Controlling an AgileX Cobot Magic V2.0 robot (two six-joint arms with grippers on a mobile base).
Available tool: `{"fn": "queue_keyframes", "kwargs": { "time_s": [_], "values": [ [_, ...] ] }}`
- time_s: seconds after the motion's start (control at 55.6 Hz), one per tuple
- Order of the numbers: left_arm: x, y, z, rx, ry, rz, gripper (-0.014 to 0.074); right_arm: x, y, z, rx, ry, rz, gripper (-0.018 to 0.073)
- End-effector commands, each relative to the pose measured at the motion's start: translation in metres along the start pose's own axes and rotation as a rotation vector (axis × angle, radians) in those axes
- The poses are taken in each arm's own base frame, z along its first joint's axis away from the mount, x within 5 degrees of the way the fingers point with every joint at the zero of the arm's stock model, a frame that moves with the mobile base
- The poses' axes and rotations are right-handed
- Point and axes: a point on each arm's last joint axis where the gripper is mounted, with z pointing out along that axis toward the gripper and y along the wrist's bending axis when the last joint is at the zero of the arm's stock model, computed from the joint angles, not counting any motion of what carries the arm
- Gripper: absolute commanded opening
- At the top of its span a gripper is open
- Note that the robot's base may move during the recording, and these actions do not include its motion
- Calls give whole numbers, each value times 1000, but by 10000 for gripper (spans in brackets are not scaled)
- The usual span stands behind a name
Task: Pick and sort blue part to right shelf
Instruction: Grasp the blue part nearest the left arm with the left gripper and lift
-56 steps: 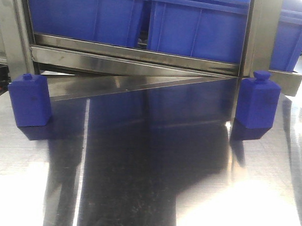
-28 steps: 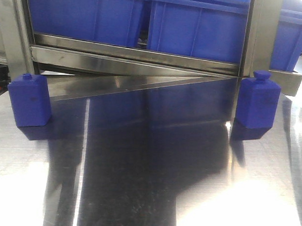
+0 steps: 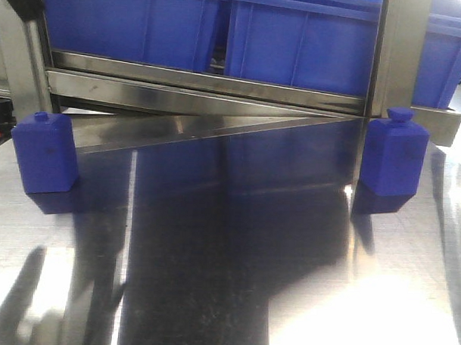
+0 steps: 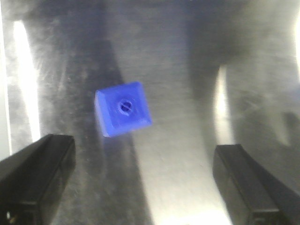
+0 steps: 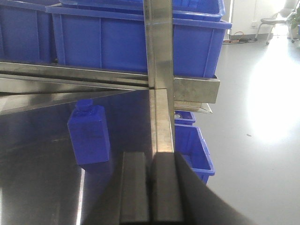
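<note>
Standing below the spread left gripper [image 4: 145, 187], blue part [image 4: 123, 115] untouched

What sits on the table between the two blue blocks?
Nothing: in the front view, only bare steel table separates the blue part from the bevelled blue block.

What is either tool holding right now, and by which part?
Nothing is held. The left tool hangs open above the blue part, its fingers well clear of it on either side. The right tool is shut on nothing.

Steel table [image 3: 234, 286] with blue part [image 3: 45, 152] and bevelled blue block [image 3: 395, 157], well apart.
</note>
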Motion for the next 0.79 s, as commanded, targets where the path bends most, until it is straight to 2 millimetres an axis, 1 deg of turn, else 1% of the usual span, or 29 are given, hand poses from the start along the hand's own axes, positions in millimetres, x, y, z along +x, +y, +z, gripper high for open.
{"fn": "queue_keyframes", "kwargs": {
  "time_s": [0.0, 0.18, 0.288, 0.468, 0.576, 0.774],
  "values": [
    [-15, -9, -2, -47, -47, -17, 640, -11, 2, -2, -13, -109, -4, 32],
    [-20, -13, 31, -64, 23, -53, 640, -11, 2, -2, -13, -109, -4, 32],
    [-23, -11, 53, -77, 49, -63, 640, -11, 2, -2, -13, -109, -4, 32],
    [-25, -4, 83, -110, 82, -72, 640, -11, 2, -2, -13, -109, -4, 32],
    [-26, -1, 98, -122, 91, -79, 640, -11, 2, -2, -13, -109, -4, 32],
    [-23, 2, 118, -132, 131, -85, 639, -11, 2, -2, -13, -109, -4, 32]
  ]
}}
